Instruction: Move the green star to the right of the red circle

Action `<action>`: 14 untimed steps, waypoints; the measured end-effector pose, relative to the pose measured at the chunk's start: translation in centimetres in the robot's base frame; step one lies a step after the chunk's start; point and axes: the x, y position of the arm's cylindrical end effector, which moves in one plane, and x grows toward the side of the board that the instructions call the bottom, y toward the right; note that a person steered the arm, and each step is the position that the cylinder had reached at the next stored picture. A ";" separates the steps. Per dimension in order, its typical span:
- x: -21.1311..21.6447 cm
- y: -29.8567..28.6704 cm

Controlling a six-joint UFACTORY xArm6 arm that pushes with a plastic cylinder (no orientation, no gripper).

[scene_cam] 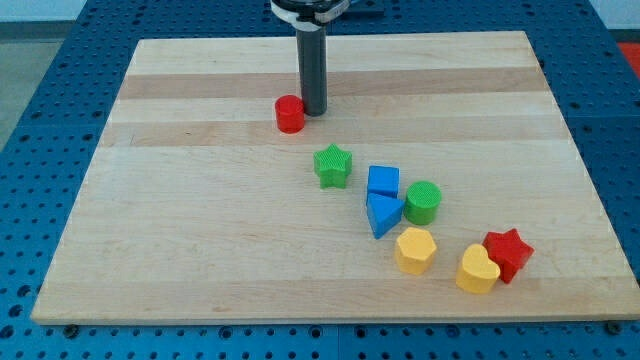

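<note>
Star lay below and slightly right of my tip, with the circle's right side occupied.

My tip [314, 110] stood touching or just beside the right edge of the red circle [290, 115]; as a bare rod it had nothing to open or clench. The green star [333, 165] sat nearer the view's bottom, apart from both, so pushing it would seemingly have needed my tip beneath it.

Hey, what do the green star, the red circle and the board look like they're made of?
Green star: probably matte plastic, fine ridged lines suggesting 3D printing. Red circle, touching my tip on its right: likely the same plastic, smoother look. Board: pale wood, visible grain and joined planks, slight sheen.
</note>
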 end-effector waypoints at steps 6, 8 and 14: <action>11.7 -6.1; 10.5 2.1; 5.1 7.2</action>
